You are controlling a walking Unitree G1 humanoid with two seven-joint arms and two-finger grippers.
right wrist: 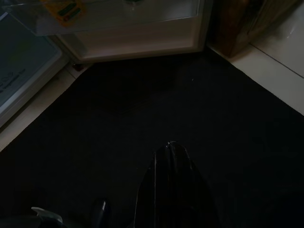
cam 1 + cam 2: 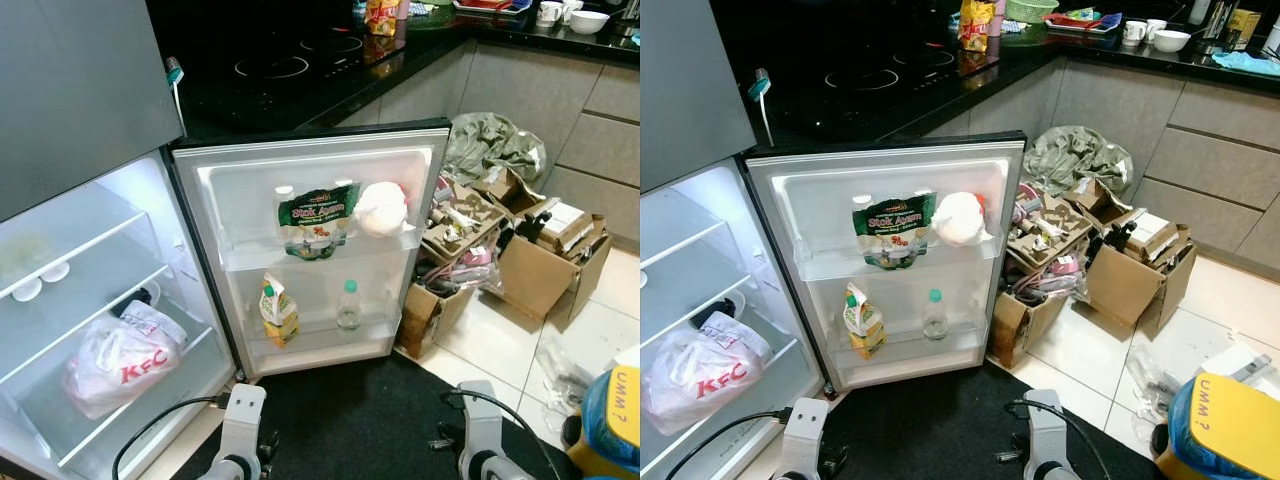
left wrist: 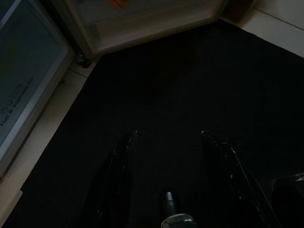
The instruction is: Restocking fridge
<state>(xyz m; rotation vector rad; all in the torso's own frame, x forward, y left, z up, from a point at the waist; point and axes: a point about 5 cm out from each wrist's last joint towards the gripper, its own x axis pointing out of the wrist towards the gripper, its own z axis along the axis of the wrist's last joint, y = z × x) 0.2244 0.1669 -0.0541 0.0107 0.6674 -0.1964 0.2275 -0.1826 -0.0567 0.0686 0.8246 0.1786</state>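
KFC bag [image 2: 122, 365] inside fridge [image 2: 70, 300], boxes [image 2: 500, 250] rightward

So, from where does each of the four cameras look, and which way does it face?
Left eye: on the head, looking down at the open fridge door; both arms at bottom.
Right eye: beside it, same scene; KFC bag on a shelf.
Left wrist: on the left arm, over the black mat; left gripper open.
Right wrist: over the mat; right gripper shut.
Both wrist views share the door's bottom edge.

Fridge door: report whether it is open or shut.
Open. The fridge door is swung wide, its inner racks facing the camera with a green packet and small bottle on them, and the lit shelves exposed.
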